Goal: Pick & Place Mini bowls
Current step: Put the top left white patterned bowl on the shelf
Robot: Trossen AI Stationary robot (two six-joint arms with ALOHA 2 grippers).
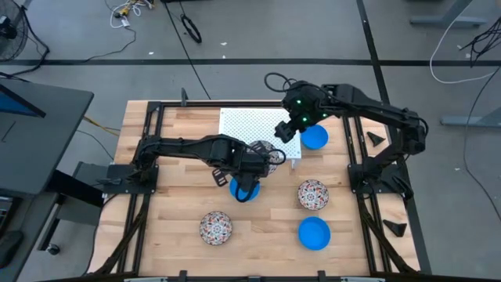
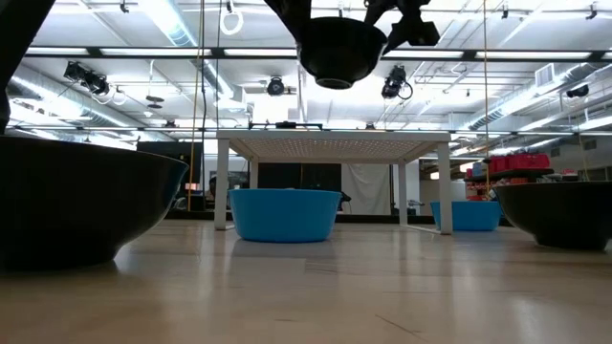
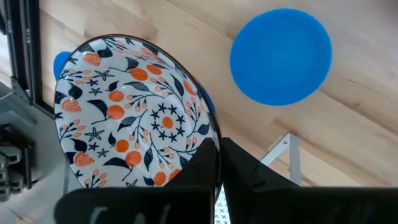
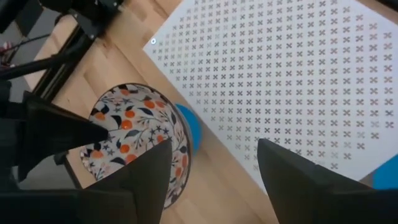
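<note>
Left end effector [image 3: 217, 168] is clamped on a floral mini bowl's [image 3: 134, 121] rim, lifted just beside the white rack's [image 1: 254, 125] front edge; right end effector [image 4: 214, 165], fingers apart, hovers above the rack.

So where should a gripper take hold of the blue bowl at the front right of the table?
On the rim. The blue bowl sits upright and open, apart from the floral bowl behind it, so coming straight down with one finger inside and one outside the wall looks best. The left gripper holds its floral bowl that way.
</note>
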